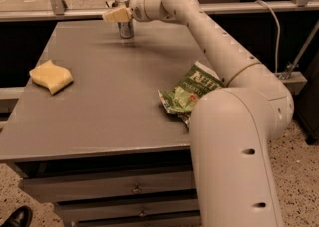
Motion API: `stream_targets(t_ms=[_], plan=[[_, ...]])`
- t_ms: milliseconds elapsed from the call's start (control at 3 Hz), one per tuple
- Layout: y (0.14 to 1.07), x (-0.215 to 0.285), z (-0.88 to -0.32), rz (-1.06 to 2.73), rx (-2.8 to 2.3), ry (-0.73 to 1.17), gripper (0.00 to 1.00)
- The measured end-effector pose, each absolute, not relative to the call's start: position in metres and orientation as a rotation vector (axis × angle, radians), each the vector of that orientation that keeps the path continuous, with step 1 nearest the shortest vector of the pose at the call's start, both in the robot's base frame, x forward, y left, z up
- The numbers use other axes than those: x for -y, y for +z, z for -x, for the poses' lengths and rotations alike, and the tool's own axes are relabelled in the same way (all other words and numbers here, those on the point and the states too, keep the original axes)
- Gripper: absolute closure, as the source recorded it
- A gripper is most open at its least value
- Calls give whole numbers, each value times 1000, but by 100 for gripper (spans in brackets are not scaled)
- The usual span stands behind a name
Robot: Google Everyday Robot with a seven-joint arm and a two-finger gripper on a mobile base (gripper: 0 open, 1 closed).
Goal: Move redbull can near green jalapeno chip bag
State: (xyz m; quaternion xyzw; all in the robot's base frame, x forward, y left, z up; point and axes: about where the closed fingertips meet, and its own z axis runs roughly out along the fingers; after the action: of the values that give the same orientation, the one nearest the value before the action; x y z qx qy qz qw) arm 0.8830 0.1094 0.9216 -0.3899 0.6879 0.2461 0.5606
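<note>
Gripper [114, 14] at top of can [125, 29], table [109, 106] 12 o'clock edge; grip cannot tell. Chip bag [192, 91] 4 o'clock, well apart. Sponge [51, 75] 9 o'clock.

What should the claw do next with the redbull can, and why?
Probably secure a firm hold on the redbull can before carrying it anywhere. The claw sits at the can's top, at the far edge of the table. The can stands upright there, and the green jalapeno chip bag lies well away toward the near right side.
</note>
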Motion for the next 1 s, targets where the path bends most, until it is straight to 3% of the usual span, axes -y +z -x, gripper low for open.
stream_targets(t_ms=[333,1000], plan=[[922,-106,-880,913,-1624,602,54],[940,-60,-830,920,-1595,671,100]])
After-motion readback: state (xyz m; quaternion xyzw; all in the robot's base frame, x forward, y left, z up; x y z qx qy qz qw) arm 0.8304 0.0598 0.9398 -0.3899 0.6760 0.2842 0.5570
